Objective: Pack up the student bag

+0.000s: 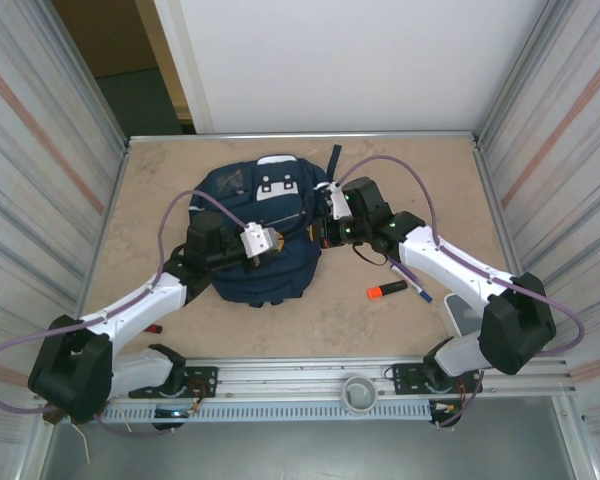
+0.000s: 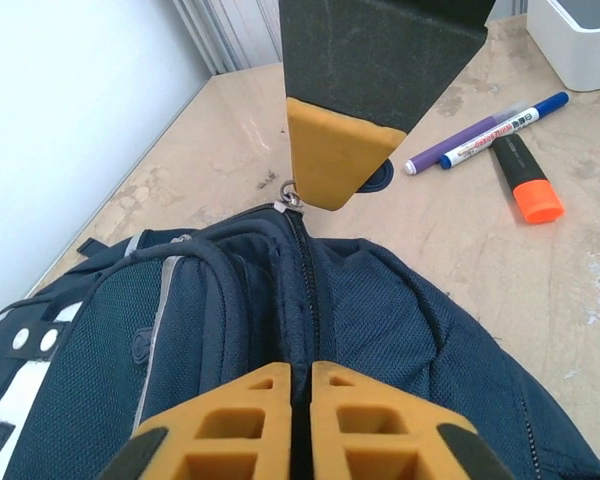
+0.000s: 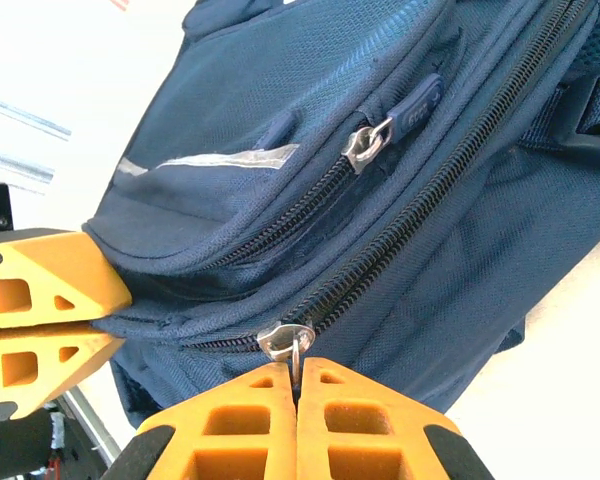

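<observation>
student bag (image 1: 230, 195): navy mesh-weave fabric, white patch (image 1: 278, 187) on top, thin reflective stripe (image 3: 220, 158) along the front pocket, dark straps. It lies flat mid-table, directly under and between both sets of jaws.

left gripper (image 2: 300, 415): jaws slightly parted, just over the bag fabric on the main zipper line.

right gripper (image 3: 298, 400): jaws closed on the ring of the main zipper pull (image 3: 287, 342). Zipper teeth run up and away from it, closed as far as visible. Front pocket slider (image 3: 365, 148) sits above those jaws, untouched.

The two grippers face each other along the same zipper, close together but not touching.

Edges/room: bare table (image 1: 400, 170) beyond the right jaws out to the far rim. Orange highlighter (image 2: 525, 180), blue pen (image 2: 505, 125) and purple pen (image 2: 460, 140) lie behind the right jaws, clear of the bag. White bin (image 2: 580, 40) sits past them. Corrugated walls close both sides.
</observation>
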